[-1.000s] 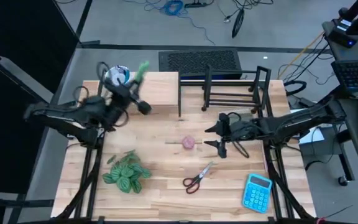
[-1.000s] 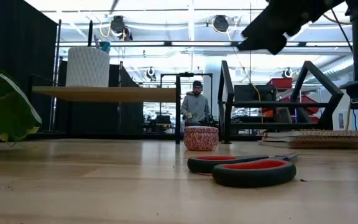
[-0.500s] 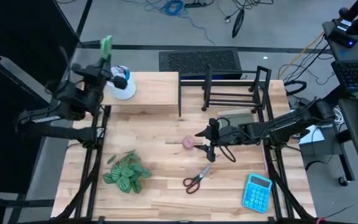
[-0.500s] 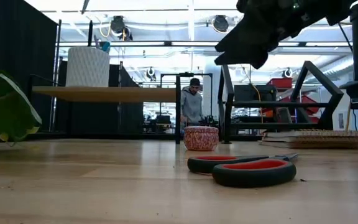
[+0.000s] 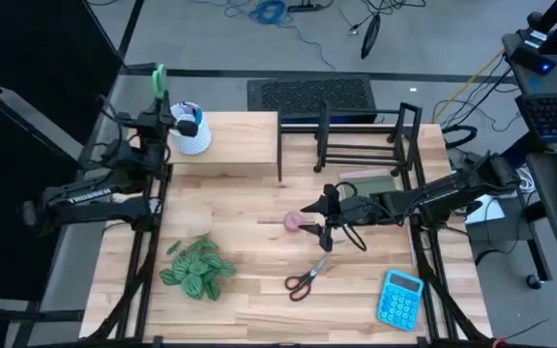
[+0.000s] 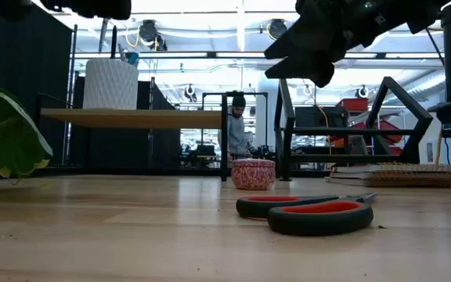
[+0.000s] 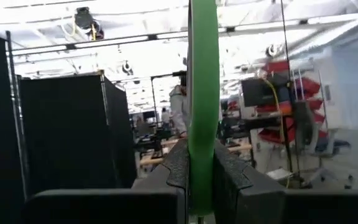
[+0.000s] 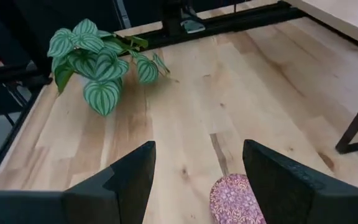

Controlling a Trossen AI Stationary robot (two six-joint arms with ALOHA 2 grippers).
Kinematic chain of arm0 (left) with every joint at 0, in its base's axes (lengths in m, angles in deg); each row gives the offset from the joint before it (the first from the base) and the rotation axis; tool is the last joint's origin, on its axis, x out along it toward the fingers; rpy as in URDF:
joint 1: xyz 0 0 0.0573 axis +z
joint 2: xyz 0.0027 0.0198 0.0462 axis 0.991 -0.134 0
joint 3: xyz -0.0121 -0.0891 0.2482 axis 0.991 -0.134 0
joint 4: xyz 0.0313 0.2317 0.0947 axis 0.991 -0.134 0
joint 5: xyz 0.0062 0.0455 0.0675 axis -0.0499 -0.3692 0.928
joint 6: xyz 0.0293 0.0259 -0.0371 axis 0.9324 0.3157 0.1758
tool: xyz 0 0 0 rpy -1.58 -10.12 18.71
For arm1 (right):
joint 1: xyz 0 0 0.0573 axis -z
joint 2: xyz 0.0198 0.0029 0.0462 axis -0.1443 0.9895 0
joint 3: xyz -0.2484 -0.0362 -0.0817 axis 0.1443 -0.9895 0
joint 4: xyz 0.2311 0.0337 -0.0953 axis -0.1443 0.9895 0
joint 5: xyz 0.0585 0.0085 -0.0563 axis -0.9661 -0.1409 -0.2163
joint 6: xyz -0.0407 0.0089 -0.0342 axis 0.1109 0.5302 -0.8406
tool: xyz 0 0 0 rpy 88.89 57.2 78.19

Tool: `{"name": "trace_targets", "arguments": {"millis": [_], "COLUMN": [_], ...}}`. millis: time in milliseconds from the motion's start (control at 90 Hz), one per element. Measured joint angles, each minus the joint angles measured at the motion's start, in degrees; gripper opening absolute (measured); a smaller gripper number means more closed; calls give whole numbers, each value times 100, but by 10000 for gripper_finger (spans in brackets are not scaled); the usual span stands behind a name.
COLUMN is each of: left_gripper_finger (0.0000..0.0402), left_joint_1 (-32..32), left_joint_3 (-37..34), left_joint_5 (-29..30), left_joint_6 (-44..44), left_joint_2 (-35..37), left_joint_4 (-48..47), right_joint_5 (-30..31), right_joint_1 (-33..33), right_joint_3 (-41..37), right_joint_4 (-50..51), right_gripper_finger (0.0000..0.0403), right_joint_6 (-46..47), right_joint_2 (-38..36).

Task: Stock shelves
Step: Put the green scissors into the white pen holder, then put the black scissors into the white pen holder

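A: From above, why does the right gripper (image 5: 314,218) hover beside the small pink patterned cup (image 5: 293,222)?
B: Likely lining up a grasp. The pale-wood riser shelf (image 5: 235,143) sits at eleven o'clock, the black wire rack (image 5: 361,135) at one.

A: Wrist views?
B: Right fingers (image 8: 114,180) spread, empty; the left gripper (image 7: 201,171) pinches a green strip (image 7: 202,93)

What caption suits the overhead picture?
Right gripper hangs open over a small pink bowl; left gripper holds a green strip.

fingers (image 8: 191,180) spread | pink patterned bowl (image 8: 237,199) between | striped plant (image 8: 95,65) beyond
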Motion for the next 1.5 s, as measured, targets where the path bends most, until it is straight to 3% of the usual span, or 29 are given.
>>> {"name": "trace_targets", "arguments": {"millis": [522, 944, 1178, 1500], "left_gripper_finger": [13, 25, 62, 165], "left_joint_1": [1340, 1288, 1286, 973], "left_joint_3": [-527, -527, -527, -527], "left_joint_5": [-1420, -1301, -1322, -1396], "left_joint_6": [-2111, -2135, -2017, -1692], "left_joint_2": [-600, -657, -560, 143], "left_joint_4": [287, -622, -644, -792], "right_joint_5": [24, 0, -22, -215], "right_joint_1": [0, -2, -4, -2], "right_joint_3": [0, 0, 0, 0], "right_joint_4": [0, 33, 140, 144], "right_gripper_finger": [224, 224, 224, 224], "right_joint_6": [456, 461, 463, 420], "right_joint_2": [0, 0, 0, 0]}}
